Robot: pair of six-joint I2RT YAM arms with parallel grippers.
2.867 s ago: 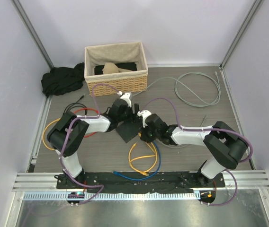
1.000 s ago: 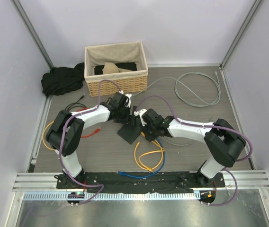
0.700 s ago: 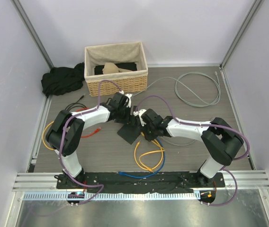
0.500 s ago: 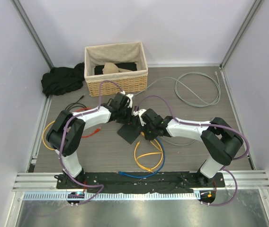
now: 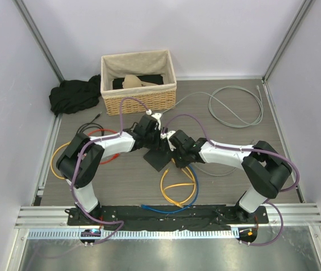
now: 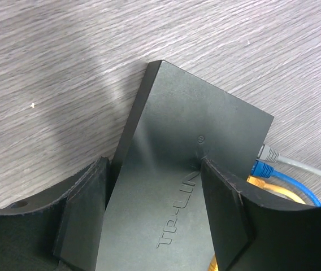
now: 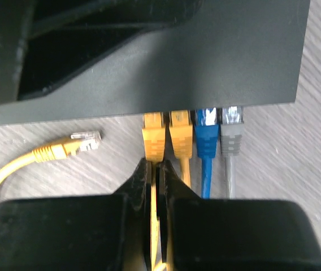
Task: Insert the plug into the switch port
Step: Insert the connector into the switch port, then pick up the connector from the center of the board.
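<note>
The switch [image 6: 194, 141] is a flat dark-grey box lying on the table, also seen from above as the switch [image 5: 159, 158]. My left gripper [image 6: 155, 214] is at it, with one finger at its left long side and the other over its top. In the right wrist view its port edge [image 7: 205, 101] holds a yellow plug [image 7: 154, 135] in the leftmost port. Beside that plug sit a second yellow plug [image 7: 180, 132], a blue plug [image 7: 207, 135] and a grey plug [image 7: 232, 135]. My right gripper [image 7: 159, 169] is shut on the yellow cable just behind the leftmost plug.
A loose yellow plug [image 7: 73, 144] lies left of the ports. The yellow cable loop [image 5: 177, 186] and a blue cable [image 5: 160, 209] lie near the arm bases. A wicker basket [image 5: 139, 93], black cloth [image 5: 73, 95], a grey cable coil [image 5: 237, 107] and red and orange cables [image 5: 101, 135] surround the arms.
My right gripper has closed on the yellow cable behind the plug. My left gripper's jaws have narrowed onto the switch, and that arm has shifted slightly right.
</note>
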